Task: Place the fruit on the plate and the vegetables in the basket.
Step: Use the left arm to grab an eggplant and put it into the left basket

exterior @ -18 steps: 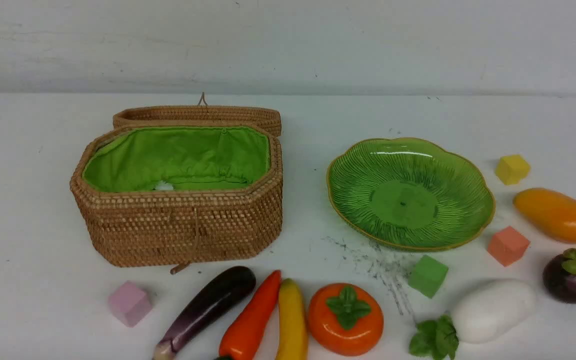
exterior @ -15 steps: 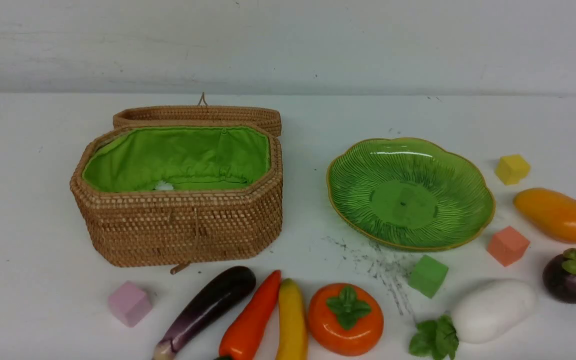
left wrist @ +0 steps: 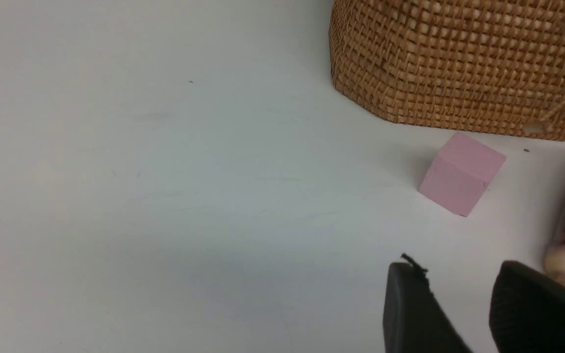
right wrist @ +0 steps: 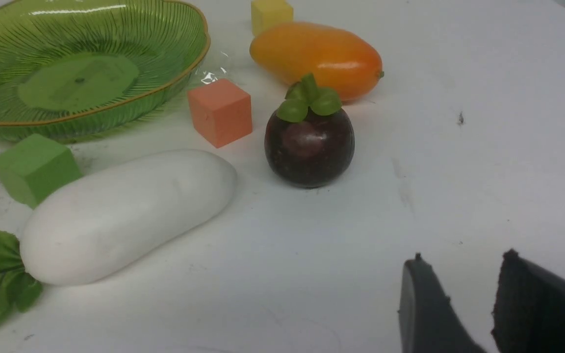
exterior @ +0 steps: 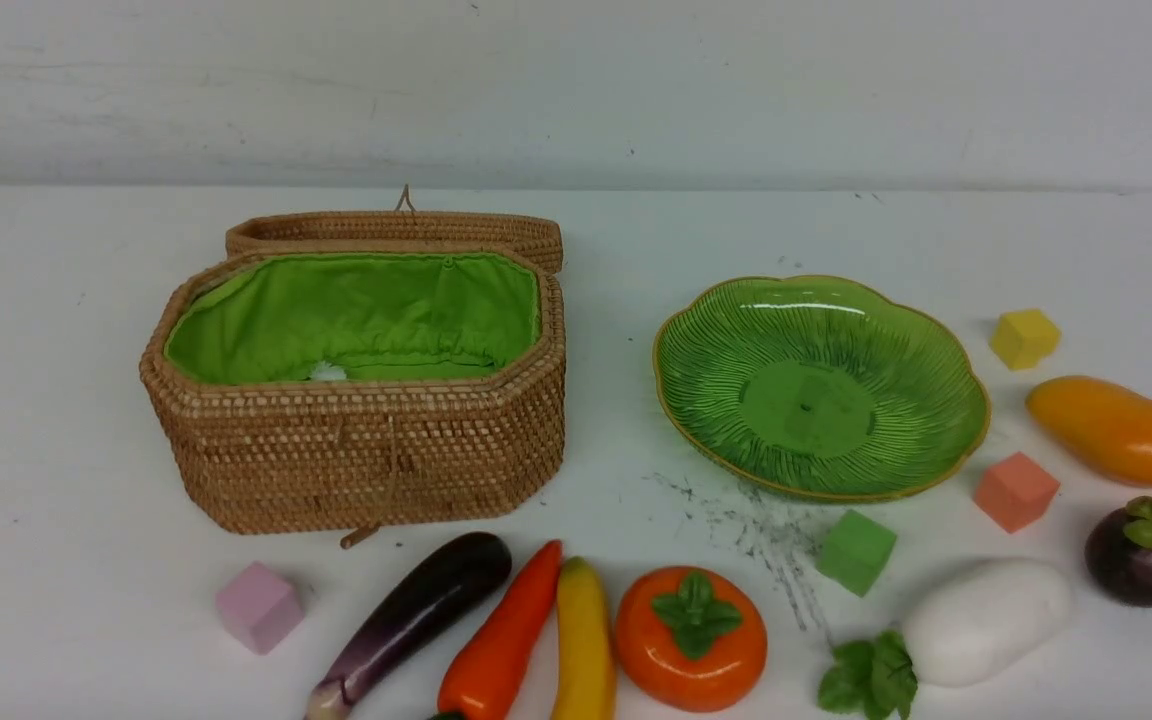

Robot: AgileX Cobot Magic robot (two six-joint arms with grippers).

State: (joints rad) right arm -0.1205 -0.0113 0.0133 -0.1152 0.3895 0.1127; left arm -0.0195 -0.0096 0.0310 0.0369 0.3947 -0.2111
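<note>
Basket (exterior: 356,450) left of plate (exterior: 816,400); eggplant (exterior: 416,610), carrot (exterior: 501,640), banana (exterior: 583,640), persimmon (exterior: 691,640) in front.

fruit (exterior: 691,637) 4 | vegetables (exterior: 416,610) 3 | cubes (exterior: 258,606) 4 | basket (exterior: 366,450) 1 | plate (exterior: 716,400) 1

L gripper (left wrist: 456,268): only two finger ends show, matte black, blunt wedge shapes. Finger on one side of the jaws (left wrist: 410,309) is smooth, w/ a frayed thread off its tip; the opposite one (left wrist: 537,304) has fine cross-hatch texture. R gripper (right wrist: 464,260): same pair, dark grey-black. One finger (right wrist: 424,309) smooth w/ small nub at tip, the other (right wrist: 542,299) rough-textured, looks thicker.
</note>
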